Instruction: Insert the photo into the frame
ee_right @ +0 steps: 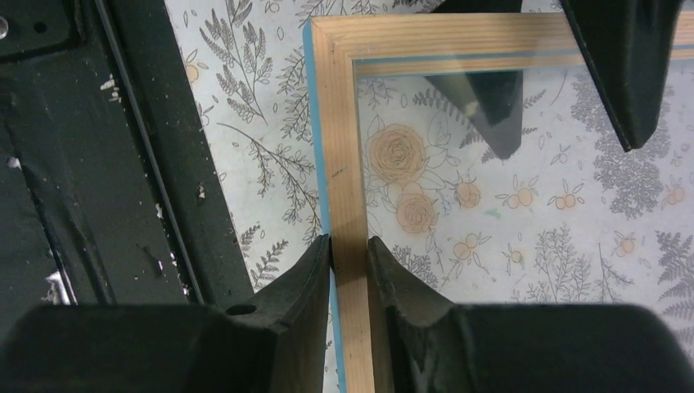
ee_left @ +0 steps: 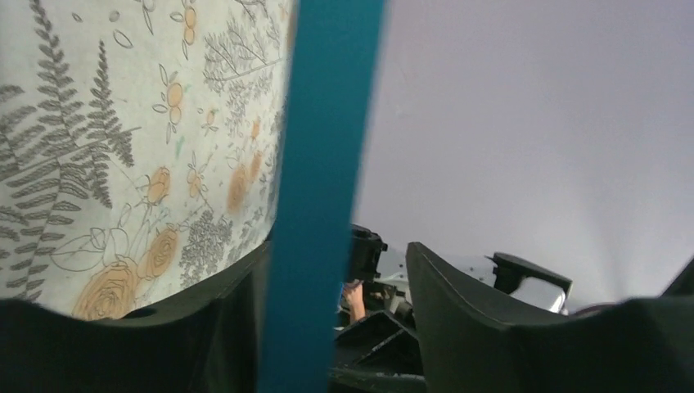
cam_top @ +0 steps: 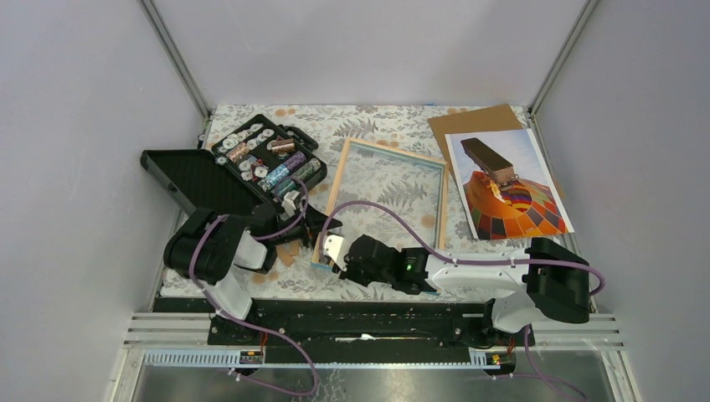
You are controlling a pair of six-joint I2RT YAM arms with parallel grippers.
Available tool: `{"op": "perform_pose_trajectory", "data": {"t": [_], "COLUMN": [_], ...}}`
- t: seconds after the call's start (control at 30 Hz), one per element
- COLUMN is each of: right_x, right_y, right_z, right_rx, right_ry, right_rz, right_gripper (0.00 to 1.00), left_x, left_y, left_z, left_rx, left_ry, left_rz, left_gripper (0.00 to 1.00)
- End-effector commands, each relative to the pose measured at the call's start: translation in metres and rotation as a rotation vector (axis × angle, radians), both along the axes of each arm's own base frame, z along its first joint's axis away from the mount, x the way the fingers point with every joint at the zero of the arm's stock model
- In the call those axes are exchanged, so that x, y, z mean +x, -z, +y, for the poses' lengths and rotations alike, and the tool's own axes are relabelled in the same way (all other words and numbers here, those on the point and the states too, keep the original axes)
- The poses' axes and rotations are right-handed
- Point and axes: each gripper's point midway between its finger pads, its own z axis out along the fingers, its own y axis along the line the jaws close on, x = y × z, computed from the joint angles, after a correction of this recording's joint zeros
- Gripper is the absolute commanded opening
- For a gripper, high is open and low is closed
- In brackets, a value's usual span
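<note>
The frame (cam_top: pixel 336 194) is in the middle of the table, its front left corner held up off it, with its light wood rim up. My right gripper (cam_top: pixel 330 251) is shut on the frame's rim near its front left corner; in the right wrist view the fingers (ee_right: pixel 312 271) pinch the wood rim (ee_right: pixel 344 164). My left gripper (cam_top: pixel 311 220) is at the same corner. In the left wrist view its jaws stand wide apart around the blue rim (ee_left: pixel 321 164), which lies against one finger (ee_left: pixel 237 311). The photo (cam_top: pixel 511 188) lies face up at the far right, untouched.
A plain brown backing board (cam_top: pixel 469 122) lies partly under the photo at the back right. An open black case of small parts (cam_top: pixel 266 159) stands at the back left, close to my left arm. Grey walls enclose the table.
</note>
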Motion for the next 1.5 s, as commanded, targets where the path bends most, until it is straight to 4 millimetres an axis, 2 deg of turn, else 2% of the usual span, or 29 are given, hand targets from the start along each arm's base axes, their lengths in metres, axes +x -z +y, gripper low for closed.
{"op": "perform_pose_trajectory", "data": {"t": [0.0,0.03,0.07,0.1,0.2,0.23,0.3,0.33,0.4,0.47,0.57,0.67,0.77,0.83,0.9,1.07,1.2,1.3,1.47], "right_x": [0.012,0.013,0.014,0.016,0.019,0.020,0.023,0.021,0.023,0.028,0.042,0.061,0.079,0.086,0.097,0.111,0.122,0.118,0.111], "right_y": [-0.033,-0.032,-0.030,-0.030,-0.030,-0.033,-0.042,-0.048,-0.073,-0.089,-0.102,-0.090,-0.062,-0.043,-0.041,-0.015,-0.001,0.007,0.018], "right_z": [0.017,0.016,0.015,0.014,0.007,0.004,-0.005,-0.011,-0.026,-0.054,-0.095,-0.134,-0.181,-0.202,-0.210,-0.229,-0.218,-0.209,-0.203], "right_rx": [0.157,0.159,0.160,0.166,0.175,0.182,0.190,0.177,0.190,0.166,0.169,0.195,0.235,0.315,0.456,0.670,0.837,0.893,0.979], "right_ry": [0.057,0.072,0.089,0.109,0.184,0.225,0.303,0.332,0.426,0.548,0.737,0.907,1.145,1.255,1.307,1.407,1.311,1.258,1.223], "right_rz": [-0.007,0.001,0.008,0.018,0.058,0.079,0.117,0.139,0.162,0.149,0.160,0.228,0.341,0.460,0.558,0.792,0.944,1.011,1.060], "right_gripper": [0.04,0.07,0.14,0.24,0.66,0.77,0.95,0.99,1.00,1.00,1.00,1.00,1.00,1.00,1.00,1.00,1.00,1.00,1.00], "left_x": [-0.010,-0.010,-0.010,-0.010,-0.008,-0.006,-0.004,-0.002,0.000,0.002,0.004,0.007,0.012,0.014,0.017,0.021,0.018,0.015,0.012], "left_y": [-0.038,-0.034,-0.031,-0.030,-0.033,-0.034,-0.032,-0.031,-0.030,-0.031,-0.036,-0.040,-0.044,-0.049,-0.048,-0.040,-0.048,-0.059,-0.071], "left_z": [-0.004,-0.004,-0.004,-0.003,-0.002,-0.002,-0.002,-0.001,0.000,0.003,0.004,0.003,0.003,0.002,0.001,0.002,0.002,0.003,0.003], "left_rx": [-0.177,-0.175,-0.170,-0.165,-0.163,-0.162,-0.151,-0.145,-0.139,-0.140,-0.144,-0.133,-0.116,-0.108,-0.079,-0.011,-0.051,-0.100,-0.137], "left_ry": [0.029,0.030,0.025,0.020,0.010,0.006,0.005,0.002,-0.003,-0.007,-0.005,-0.005,-0.005,0.000,0.007,0.012,0.013,0.018,0.029], "left_rz": [-0.112,-0.095,-0.091,-0.097,-0.118,-0.123,-0.121,-0.120,-0.118,-0.125,-0.137,-0.147,-0.152,-0.161,-0.153,-0.136,-0.132,-0.121,-0.123], "left_gripper": [0.56,0.52,0.48,0.45,0.43,0.43,0.42,0.41,0.40,0.39,0.37,0.36,0.35,0.35,0.35,0.35,0.34,0.34,0.34]}}
